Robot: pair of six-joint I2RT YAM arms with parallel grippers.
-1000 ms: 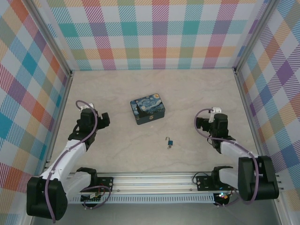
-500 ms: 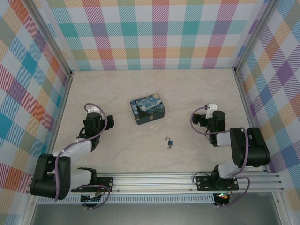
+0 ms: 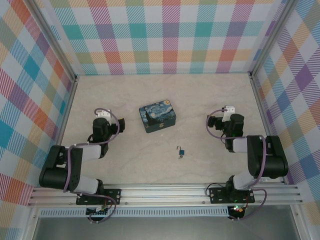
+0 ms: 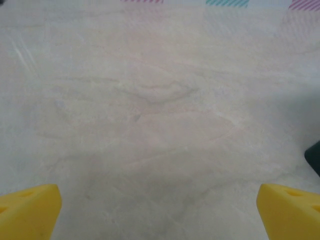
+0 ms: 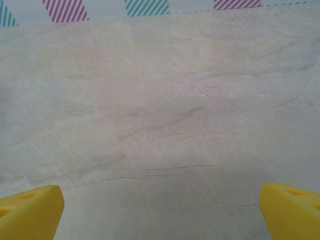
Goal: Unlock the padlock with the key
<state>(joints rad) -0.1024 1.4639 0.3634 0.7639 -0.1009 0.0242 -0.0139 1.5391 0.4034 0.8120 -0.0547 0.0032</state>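
The padlock point(image 3: 182, 151) is a tiny teal block with a thin silver shackle, lying on the pale marble table point(image 3: 210, 95) near the front centre. The key point(image 3: 179, 157) is a dark sliver lying just in front of it on its left. My left gripper point(image 3: 106, 123) hovers low at the left, well away from both, and is open; its yellow fingertips point(image 4: 30, 210) frame bare table. At the right my right gripper point(image 3: 224, 122) is open too, and nothing lies between its yellow fingertips point(image 5: 292, 210).
A dark-blue starry-night tin point(image 3: 157, 117) stands behind the padlock, between the two grippers; its dark edge point(image 4: 315, 159) shows at the right of the left wrist view. Plaid walls point(image 3: 170, 35) close the back and both sides. A metal rail point(image 3: 165, 192) runs along the front.
Both arms' elbows have swung toward the back wall, and both grippers have shifted slightly toward the back wall. The padlock, key and tin have not moved.
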